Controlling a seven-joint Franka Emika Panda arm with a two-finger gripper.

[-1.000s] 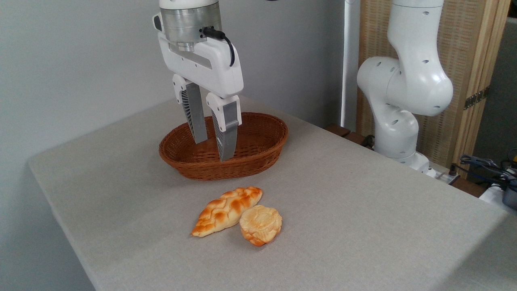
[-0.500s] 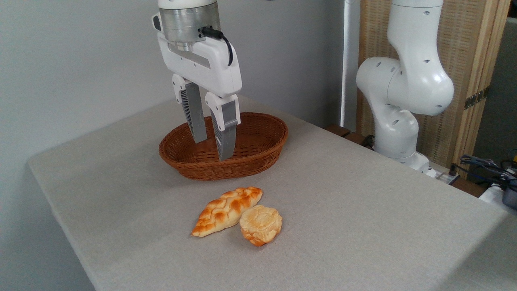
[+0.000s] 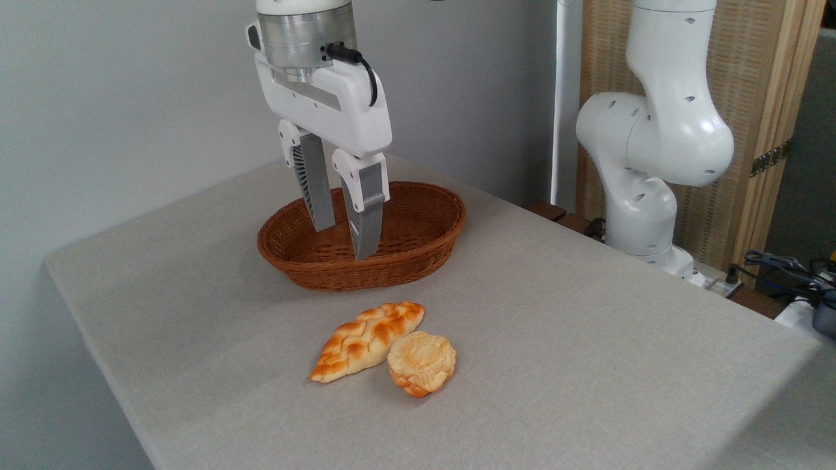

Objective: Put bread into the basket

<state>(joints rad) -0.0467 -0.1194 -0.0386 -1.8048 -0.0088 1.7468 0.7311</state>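
The bread (image 3: 422, 362), a small round pale-golden bun with a browner rim, lies on the grey table toward the front. It touches a longer braided orange-brown loaf (image 3: 367, 339) on its left. Behind them stands the oval reddish-brown wicker basket (image 3: 428, 245), with nothing inside that I can see. My gripper (image 3: 345, 243) hangs above the basket's left half, pointing down. Its two grey fingers stand apart with nothing between them, so it is open. The bun is well in front of the gripper and lower.
The grey cloth-covered table (image 3: 588, 339) has its left edge and far corner close to the basket. The arm's white base (image 3: 643, 196) stands off the table's right rear, before a wooden screen. Cables lie at the far right edge.
The gripper has shifted only very slightly, still above the basket. Both bread pieces and the basket lie where they were.
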